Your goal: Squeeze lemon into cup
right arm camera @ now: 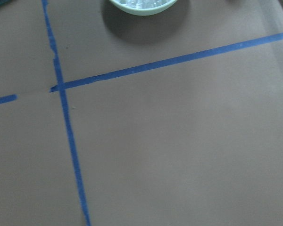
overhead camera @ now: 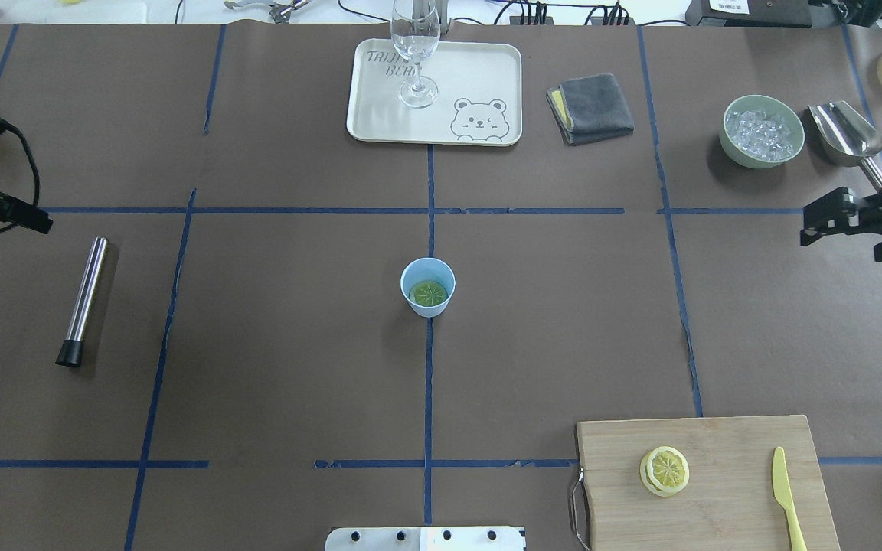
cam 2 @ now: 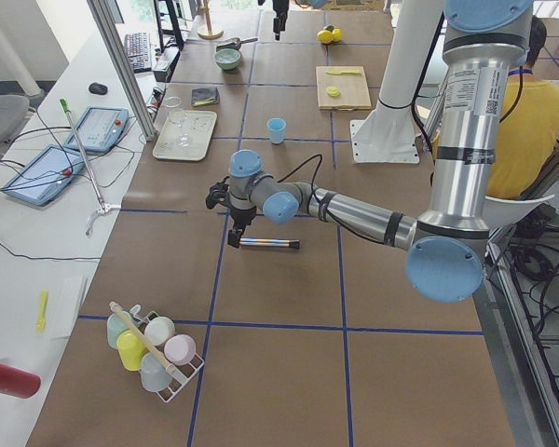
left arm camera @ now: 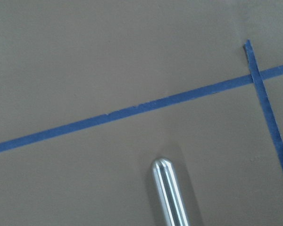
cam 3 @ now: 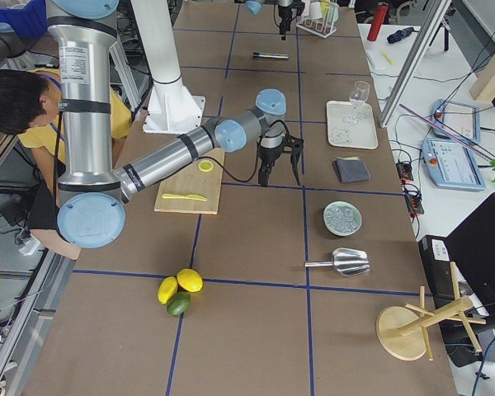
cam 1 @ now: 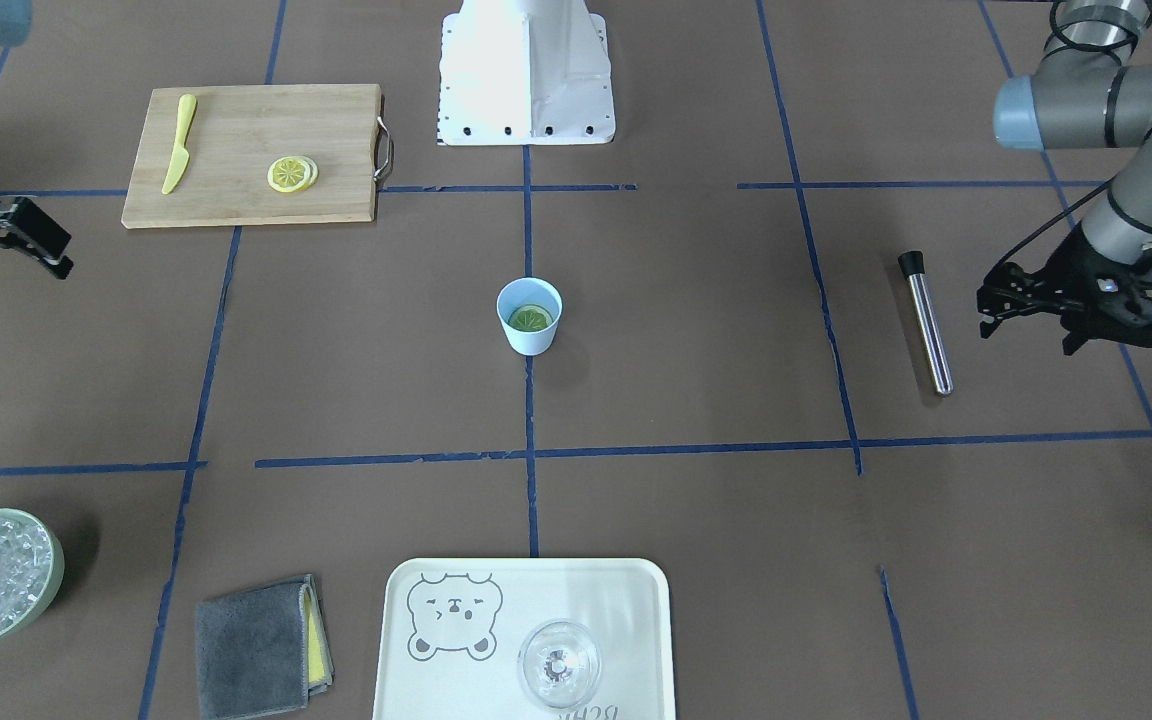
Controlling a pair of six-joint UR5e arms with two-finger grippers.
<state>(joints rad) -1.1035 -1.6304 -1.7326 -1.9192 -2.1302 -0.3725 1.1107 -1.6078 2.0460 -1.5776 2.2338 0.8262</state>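
The pale-blue cup [cam 1: 529, 335] [overhead camera: 427, 304] stands upright at the middle of the table. A lime slice [cam 1: 530, 318] [overhead camera: 428, 293] lies flat inside it, greenish-yellow in the shade. My left gripper [cam 1: 1028, 338] is open and empty, far off to the cup's side, next to a metal rod [cam 1: 926, 320]. My right gripper [cam 1: 16, 258] [overhead camera: 843, 246] is open and empty near the opposite table edge, far from the cup. Neither wrist view shows the cup or the fingers.
A wooden cutting board [overhead camera: 724, 451] holds a stack of two lemon slices [overhead camera: 664, 471] and a yellow knife [overhead camera: 787, 497]. A tray [overhead camera: 479, 69] carries a clear glass [overhead camera: 416, 46]. A grey cloth [overhead camera: 590, 107], a bowl of ice [overhead camera: 762, 130] and a metal scoop [overhead camera: 845, 134] lie on the far side.
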